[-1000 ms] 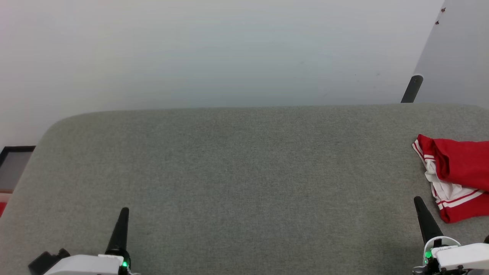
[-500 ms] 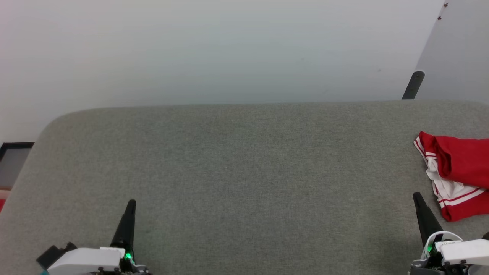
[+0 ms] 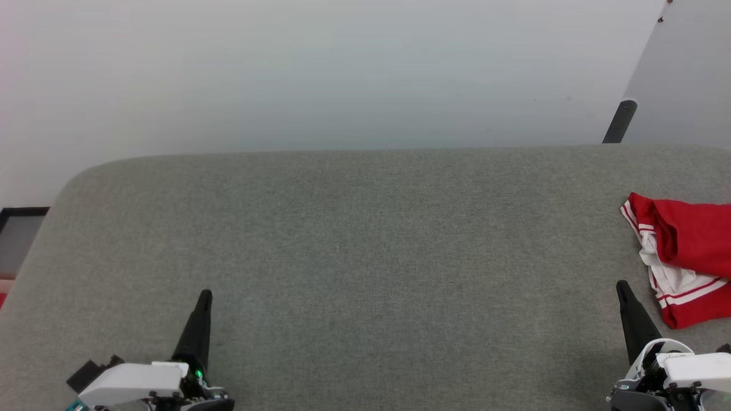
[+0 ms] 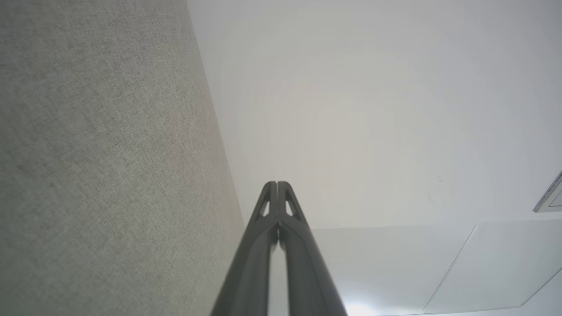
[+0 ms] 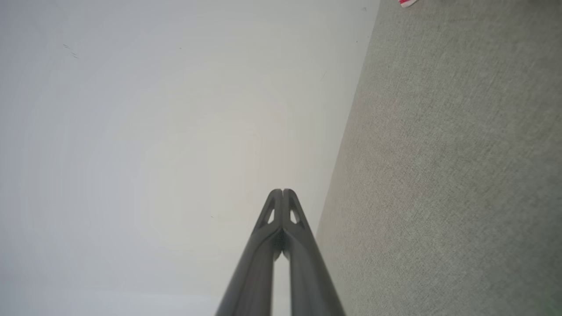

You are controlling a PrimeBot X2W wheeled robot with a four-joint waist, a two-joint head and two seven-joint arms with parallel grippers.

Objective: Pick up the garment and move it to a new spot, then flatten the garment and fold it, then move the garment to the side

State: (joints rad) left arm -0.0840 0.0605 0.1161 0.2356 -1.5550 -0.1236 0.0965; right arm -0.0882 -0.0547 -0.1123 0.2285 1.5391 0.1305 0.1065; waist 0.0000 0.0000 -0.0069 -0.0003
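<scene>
The garment (image 3: pixel 682 257), a red shirt with white cloth and red-and-white striped trim, is lying folded on the gray padded surface (image 3: pixel 365 245). It is sitting far over on the robot's right side, and part of it is running off the right edge of the head view. Plain red folds are covering its upper part, while the white cloth and the stripes are peeking out along its left and lower sides. The right gripper (image 3: pixel 621 285) is sitting at the lower right of the head view, pointing away from the robot, with its tip near the garment's lower left corner but apart from it. Its fingers (image 5: pixel 259 263) are pressing together at the tips in the right wrist view, gripping nothing, and a small red-and-white scrap of the garment is showing at that view's top edge. The left gripper (image 3: pixel 204 295) is sitting at the lower left of the head view, well apart from the garment, also pointing away from the robot. In the left wrist view its two fingers are likewise meeting at the tips with nothing between them. Neither gripper is touching the gray surface. A dark post (image 3: pixel 619 121) is rising beyond the surface's far right edge.
</scene>
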